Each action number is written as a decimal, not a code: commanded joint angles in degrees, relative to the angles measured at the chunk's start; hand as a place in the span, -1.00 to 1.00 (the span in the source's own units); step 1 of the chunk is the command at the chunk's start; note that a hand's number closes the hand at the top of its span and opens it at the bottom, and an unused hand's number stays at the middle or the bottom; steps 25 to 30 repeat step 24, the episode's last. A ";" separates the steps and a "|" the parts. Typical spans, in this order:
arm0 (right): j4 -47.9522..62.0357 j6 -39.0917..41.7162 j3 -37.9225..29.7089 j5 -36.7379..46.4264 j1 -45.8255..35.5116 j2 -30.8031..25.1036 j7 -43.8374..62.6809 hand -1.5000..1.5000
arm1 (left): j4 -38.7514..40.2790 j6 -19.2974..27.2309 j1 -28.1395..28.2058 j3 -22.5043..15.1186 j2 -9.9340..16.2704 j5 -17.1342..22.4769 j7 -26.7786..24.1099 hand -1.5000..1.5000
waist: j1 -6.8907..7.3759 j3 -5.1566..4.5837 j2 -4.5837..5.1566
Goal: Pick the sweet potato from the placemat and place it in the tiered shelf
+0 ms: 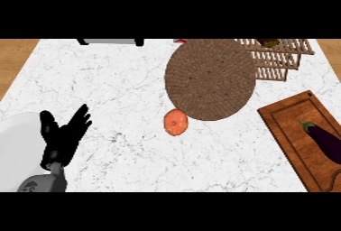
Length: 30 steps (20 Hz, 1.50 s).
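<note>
The sweet potato [176, 122] lay on the white counter [133, 90] just off the lower left edge of the round woven placemat [210, 79], its long axis running roughly up and down the view. The left hand [63, 135] rested open at lower left, fingers straight; the wooden tiered shelf [276, 61] stood at upper right.

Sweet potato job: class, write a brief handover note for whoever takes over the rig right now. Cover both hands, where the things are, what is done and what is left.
Left hand: open, fingers up, resting at the lower left, holding nothing.
Right hand: not in view.
Sweet potato: on the bare counter, at the lower edge of the placemat, not on it.
Shelf: far right, behind the placemat; no sweet potato in it.
Done: nothing visible.
Left: pick up the sweet potato and place it in the shelf.
</note>
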 commanded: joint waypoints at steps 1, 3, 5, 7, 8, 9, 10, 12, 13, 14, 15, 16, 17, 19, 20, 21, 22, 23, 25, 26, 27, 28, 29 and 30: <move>-0.52 -1.40 -4.95 -5.19 1.07 -1.43 -2.45 -1.00 | 1.04 -0.69 1.05 0.33 -0.15 0.32 -1.20 0.00 | 0.07 -0.05 0.12; -0.35 -3.94 -5.09 -4.50 -0.55 -4.47 0.03 -1.00 | -1.19 0.83 -0.54 -0.12 0.00 -0.34 2.29 0.00 | 0.21 -0.04 0.20; -1.44 -6.61 -4.59 -3.96 -1.34 -5.03 1.29 -1.00 | 0.86 0.10 -0.78 0.14 -0.78 0.37 0.84 0.00 | -0.33 -0.09 0.03; -0.61 -10.02 -3.45 -1.79 -0.27 -7.06 1.27 -1.00 | -2.16 -2.45 0.59 0.36 1.65 1.25 1.97 0.00 | 0.45 -0.07 0.12; -0.44 -9.12 -4.63 -2.79 1.53 -9.16 1.46 -1.00 | -1.70 -0.29 2.67 -0.95 -0.88 -0.45 -0.35 0.00 | 0.00 -0.06 0.02; -0.16 -10.16 -4.91 -2.74 1.00 -10.20 2.11 -1.00 | -3.03 1.79 -0.41 -1.14 -0.93 -1.12 3.33 0.00 | 0.01 -0.03 0.10; -1.04 -11.17 -5.72 -3.42 1.55 -11.34 1.69 -1.00 | -1.27 -0.13 2.30 -0.34 -0.84 -0.05 -0.17 0.00 | -0.14 -0.06 0.02; -1.70 -12.62 -7.71 -5.10 3.56 -13.06 1.56 -1.00 | -1.32 0.66 0.67 0.37 -0.24 -0.05 1.75 0.00 | -0.80 -0.03 -0.18; -0.84 -10.25 -8.70 -5.82 1.90 -16.71 3.92 -1.00 | 0.68 1.24 0.57 -0.11 -1.69 -0.68 -0.60 0.00 | -0.85 -0.06 0.01; -1.18 -10.30 -9.31 -6.83 4.48 -16.26 1.57 -1.00 | 0.62 -0.89 0.93 1.33 0.65 0.32 -1.28 0.00 | -0.78 -0.05 -0.08; -0.85 -9.69 -9.61 -7.08 4.73 -17.87 2.64 -1.00 | -2.71 0.34 0.11 0.92 0.49 0.54 2.98 0.00 | -0.69 -0.01 -0.20; -1.26 -7.23 -10.20 -8.58 5.06 -18.19 2.14 -1.00 | -0.12 -1.52 0.71 1.78 1.56 1.08 1.32 0.00 | -0.91 -0.04 -0.23; 0.31 -6.85 -10.74 -8.79 4.85 -19.78 2.48 -1.00 | 2.87 -0.92 -0.38 0.83 -0.43 -0.05 -2.32 0.00 | -0.67 -0.06 0.11; 0.26 -1.88 -11.52 -10.46 7.47 -22.52 1.70 -1.00 | 1.20 -0.41 -1.14 1.64 1.04 0.06 0.73 0.00 | -1.08 -0.02 -0.14; -0.73 0.85 -12.26 -11.84 9.07 -23.63 1.20 -1.00 | 1.80 -1.03 0.89 2.27 0.43 1.05 -1.07 0.00 | -1.48 -0.04 -0.38; 0.88 0.07 -11.26 -11.06 6.82 -23.66 1.81 -1.00 | 1.05 -1.79 -0.07 1.46 1.11 0.55 -0.02 0.00 | -0.44 -0.03 -0.03; 1.08 4.86 -12.58 -12.38 9.35 -26.85 0.17 -1.00 | 1.71 2.56 -2.68 0.53 -1.62 -1.25 1.22 0.00 | -1.21 0.02 -0.03; 0.81 5.86 -12.53 -12.58 10.44 -28.01 -0.87 -1.00 | -2.76 -1.57 1.88 1.41 0.83 1.61 2.45 0.00 | -0.48 0.03 -0.22; 0.91 5.93 -13.76 -14.13 12.58 -27.17 -3.38 -1.00 | -1.68 -1.23 1.04 1.10 0.37 1.11 2.10 0.00 | -0.67 0.03 -0.16; 0.91 5.93 -13.76 -14.13 12.58 -27.17 -3.38 -1.00 | -1.68 -1.23 1.04 1.10 0.37 1.11 2.10 0.00 | -0.67 0.03 -0.16; 0.91 5.93 -13.76 -14.13 12.58 -27.17 -3.38 -1.00 | -1.68 -1.23 1.04 1.10 0.37 1.11 2.10 0.00 | -0.67 0.03 -0.16; 0.91 5.93 -13.76 -14.13 12.58 -27.17 -3.38 -1.00 | -1.68 -1.23 1.04 1.10 0.37 1.11 2.10 0.00 | -0.67 0.03 -0.16; 0.91 5.93 -13.76 -14.13 12.58 -27.17 -3.38 -1.00 | -1.68 -1.23 1.04 1.10 0.37 1.11 2.10 0.00 | -0.67 0.03 -0.16; 0.91 5.93 -13.76 -14.13 12.58 -27.17 -3.38 -1.00 | -1.68 -1.23 1.04 1.10 0.37 1.11 2.10 0.00 | -0.67 0.03 -0.16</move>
